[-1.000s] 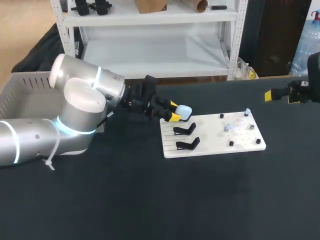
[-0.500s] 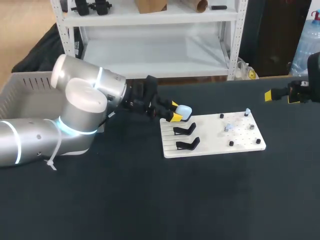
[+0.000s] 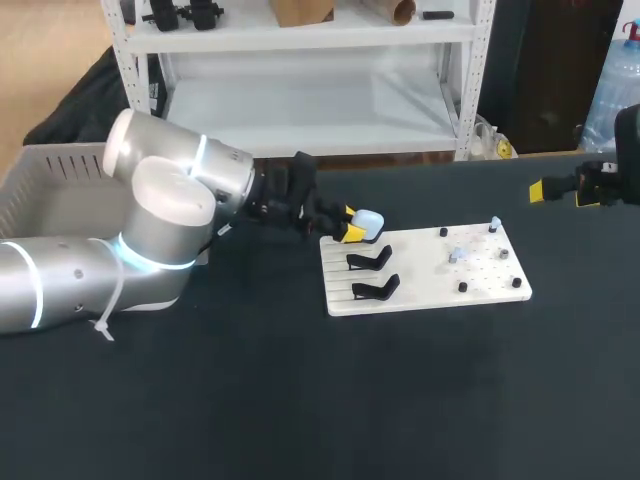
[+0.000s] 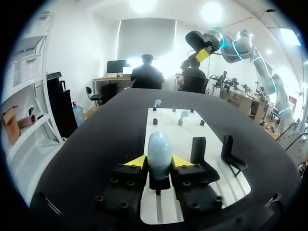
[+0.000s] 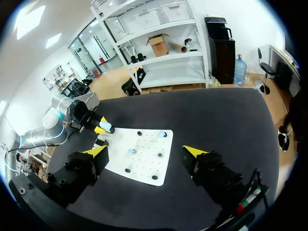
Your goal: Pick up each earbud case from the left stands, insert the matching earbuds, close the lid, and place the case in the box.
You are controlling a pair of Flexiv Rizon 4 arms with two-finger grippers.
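Observation:
A pale blue earbud case (image 3: 367, 222) (image 4: 159, 148) sits on the rearmost stand at the left end of the white board (image 3: 480, 285) (image 4: 169, 129). My left gripper (image 3: 352, 224) (image 4: 159, 161) is shut on the case, one yellow tip against each side. Two empty black stands (image 3: 371, 261) (image 3: 377, 289) are nearer the front. Two small pale earbuds (image 3: 454, 254) (image 3: 495, 223) rest on pegs at the board's right end. My right gripper (image 3: 560, 194) (image 5: 144, 153) hovers open far to the right, holding nothing.
A grey box (image 3: 40, 190) stands at the table's left, behind my left arm. Small black pegs (image 3: 462, 287) dot the board's right half. Dark tabletop stretches around the board.
The left gripper's fingers have drawn in until they press the earbud case. The right arm has stayed where it was.

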